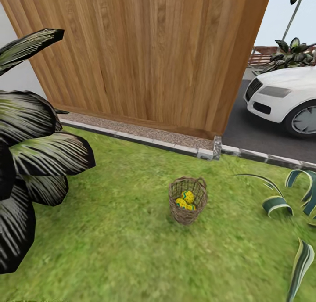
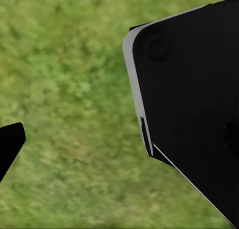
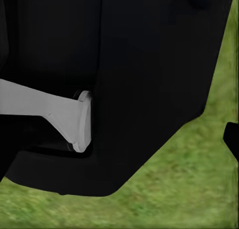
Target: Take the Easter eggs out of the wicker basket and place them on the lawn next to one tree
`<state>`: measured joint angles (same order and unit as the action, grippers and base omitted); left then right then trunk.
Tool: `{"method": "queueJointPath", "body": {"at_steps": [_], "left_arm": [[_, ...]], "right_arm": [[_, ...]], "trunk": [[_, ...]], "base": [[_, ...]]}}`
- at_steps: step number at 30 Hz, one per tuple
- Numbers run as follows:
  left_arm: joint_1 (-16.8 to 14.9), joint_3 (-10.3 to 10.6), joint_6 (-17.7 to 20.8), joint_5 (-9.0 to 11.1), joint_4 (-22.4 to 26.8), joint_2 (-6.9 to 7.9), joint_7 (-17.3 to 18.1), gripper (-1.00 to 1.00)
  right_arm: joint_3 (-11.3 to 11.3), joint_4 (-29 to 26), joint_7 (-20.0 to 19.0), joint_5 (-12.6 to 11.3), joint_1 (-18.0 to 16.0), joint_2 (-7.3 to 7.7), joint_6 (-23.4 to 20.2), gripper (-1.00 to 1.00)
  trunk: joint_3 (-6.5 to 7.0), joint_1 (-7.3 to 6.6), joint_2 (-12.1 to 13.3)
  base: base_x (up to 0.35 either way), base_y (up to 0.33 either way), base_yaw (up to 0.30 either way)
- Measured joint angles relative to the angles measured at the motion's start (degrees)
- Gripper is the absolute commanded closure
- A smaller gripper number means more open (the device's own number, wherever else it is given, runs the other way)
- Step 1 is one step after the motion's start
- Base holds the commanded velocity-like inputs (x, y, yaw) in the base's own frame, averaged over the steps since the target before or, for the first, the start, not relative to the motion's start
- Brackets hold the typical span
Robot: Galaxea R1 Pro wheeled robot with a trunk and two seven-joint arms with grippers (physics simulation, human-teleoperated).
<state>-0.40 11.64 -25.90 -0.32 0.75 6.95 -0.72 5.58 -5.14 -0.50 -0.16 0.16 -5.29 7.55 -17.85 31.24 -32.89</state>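
Observation:
The wicker basket (image 1: pixel 187 214) stands upright on the lawn (image 1: pixel 118 236), a little right of centre in the head view and some way ahead of me. Inside it lie yellow Easter eggs (image 1: pixel 185 200) with red dots and blue-green stripes; I can make out two or three. The thick-trunked tree is out of view. In the left wrist view a dark fingertip (image 2: pixel 10 144) hangs over grass beside my black body (image 2: pixel 194 99). The right wrist view has another dark fingertip (image 3: pixel 232 138) at its edge, next to my black base (image 3: pixel 129 79).
A tall wooden fence (image 1: pixel 145 52) with a stone kerb (image 1: pixel 153 142) closes the lawn behind the basket. A dark, big-leaved plant (image 1: pixel 30 161) crowds the left. Striped leaves (image 1: pixel 281 201) reach in at the right. A white car (image 1: pixel 285 95) is parked on the road beyond.

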Motion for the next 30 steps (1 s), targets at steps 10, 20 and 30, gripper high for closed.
{"method": "queueJointPath", "body": {"at_steps": [10,20,30], "left_arm": [[0.0,0.0,0.0,0.0,0.0,0.0,0.0,-1.0],[0.0,0.0,0.01,0.0,0.0,-0.01,0.0,-1.0],[0.0,0.0,0.0,0.0,0.0,-0.01,0.0,-1.0]], "right_arm": [[0.0,0.0,0.06,0.0,-0.02,-0.08,0.0,-1.0],[-0.03,0.0,0.08,0.0,0.0,-0.13,0.0,-1.0],[-0.09,-0.08,0.08,0.0,-0.02,-0.49,0.0,-1.0]], "trunk": [[-0.27,0.0,0.0],[-0.53,0.01,0.0],[-0.8,0.01,0.01]], "base": [[0.229,-0.191,0.28],[0.182,-0.227,0.28],[0.111,-0.25,0.28]]}}
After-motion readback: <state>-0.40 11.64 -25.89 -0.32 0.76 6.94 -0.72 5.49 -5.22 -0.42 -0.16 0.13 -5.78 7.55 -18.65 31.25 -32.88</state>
